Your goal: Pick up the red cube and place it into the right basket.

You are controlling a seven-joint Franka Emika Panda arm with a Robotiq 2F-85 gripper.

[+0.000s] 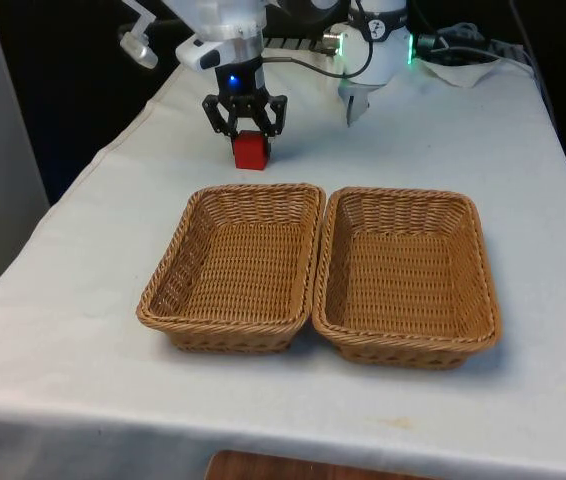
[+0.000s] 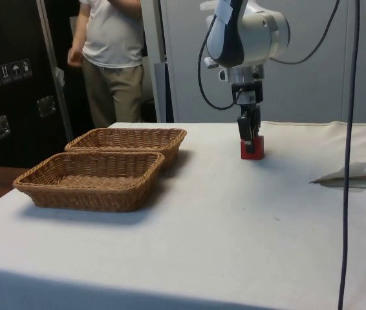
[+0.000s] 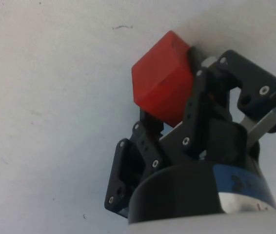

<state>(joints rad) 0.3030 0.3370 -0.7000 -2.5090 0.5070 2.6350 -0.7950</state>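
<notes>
Black gripper (image 1: 248, 128) pinches red cube (image 1: 251, 150) on the cloth, upper centre of front view | two wicker baskets (image 1: 233, 265) side by side below | person (image 2: 114, 55) upper left of side view.

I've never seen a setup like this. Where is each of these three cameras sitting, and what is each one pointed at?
Front view: looks across the table over two baskets to the arm; the pincer is down at the red cube.
Side view: from the table's side, it shows the arm, the pincer on the cube, and a person behind.
Wrist view: mounted on the wrist, looking along the pincer at the cube.
All three share cube and pincer.
</notes>
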